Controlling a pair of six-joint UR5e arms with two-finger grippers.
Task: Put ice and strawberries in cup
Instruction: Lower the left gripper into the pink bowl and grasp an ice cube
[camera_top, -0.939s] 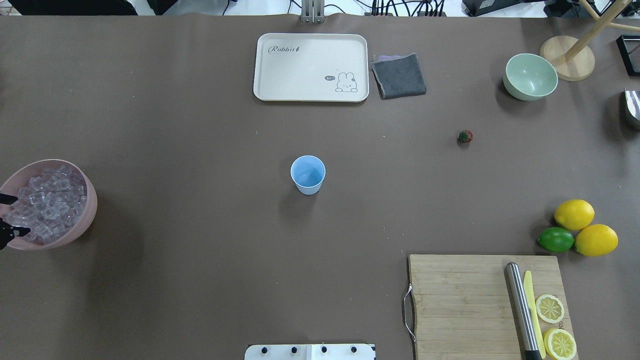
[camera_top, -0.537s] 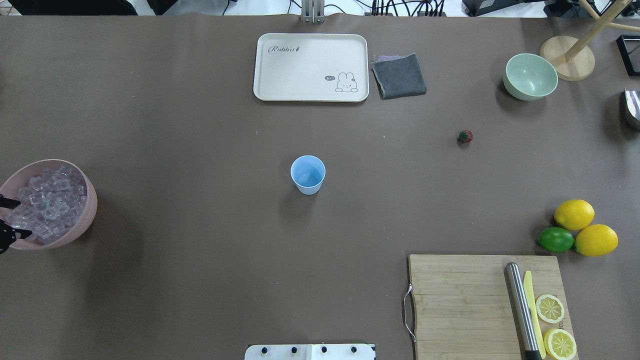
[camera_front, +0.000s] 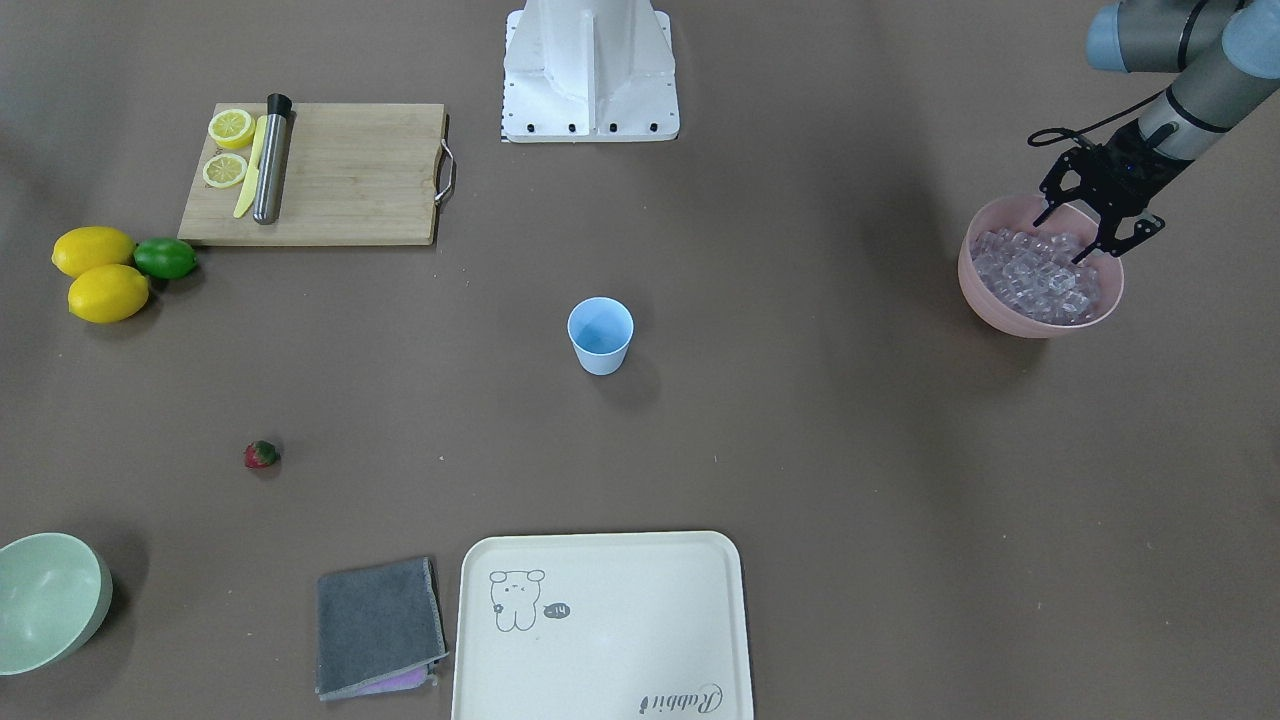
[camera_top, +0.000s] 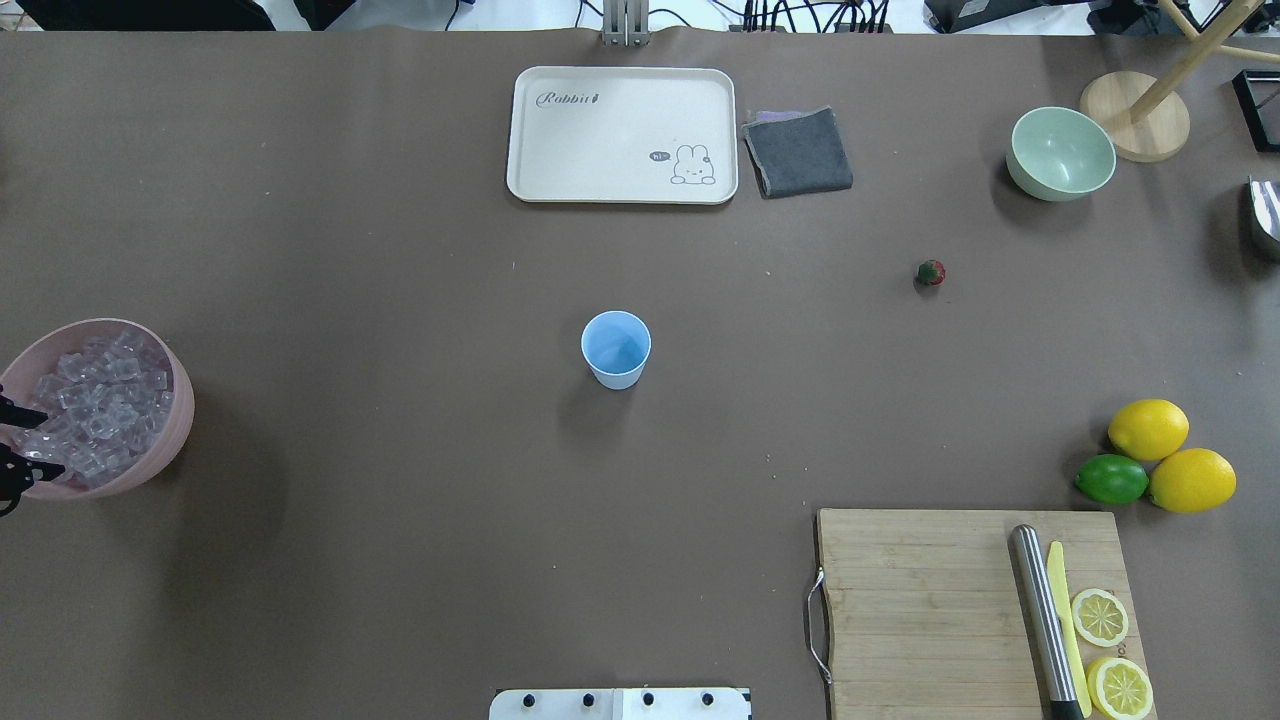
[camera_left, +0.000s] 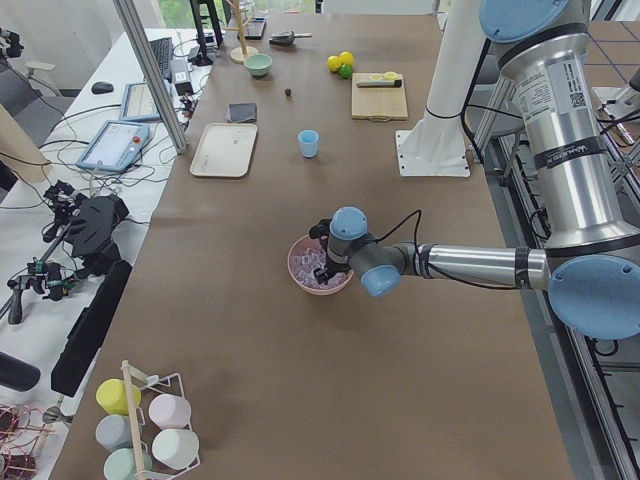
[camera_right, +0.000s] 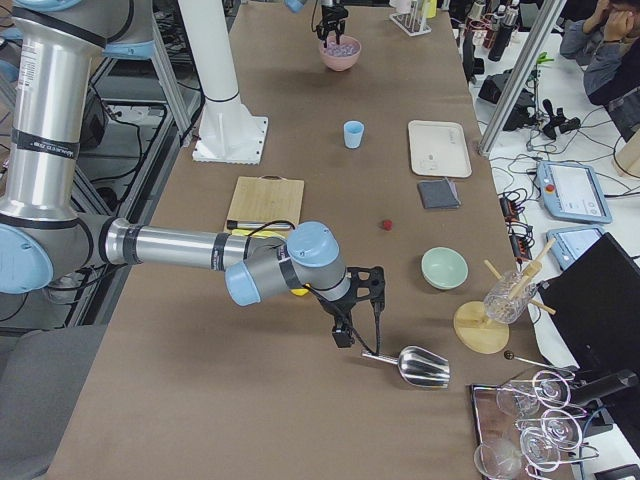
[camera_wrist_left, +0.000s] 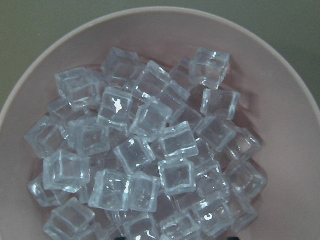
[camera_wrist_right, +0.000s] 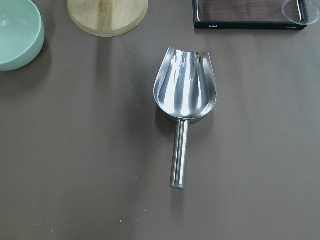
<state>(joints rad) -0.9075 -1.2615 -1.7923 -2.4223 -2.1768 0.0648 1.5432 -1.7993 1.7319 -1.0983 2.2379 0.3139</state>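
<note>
Hovering right over the round pink plastic bowl, the left gripper has its black fingers spread wide, nothing between them. The pile of small clear glassy ice cubes sits directly under the tips, so I'd guess the next move is just straight down and close. The small light-blue tapered plastic cup stands empty mid-table, well apart, off toward the robot's right. The right gripper is way off by a shiny steel scoop; its jaws stand wide open.
</note>
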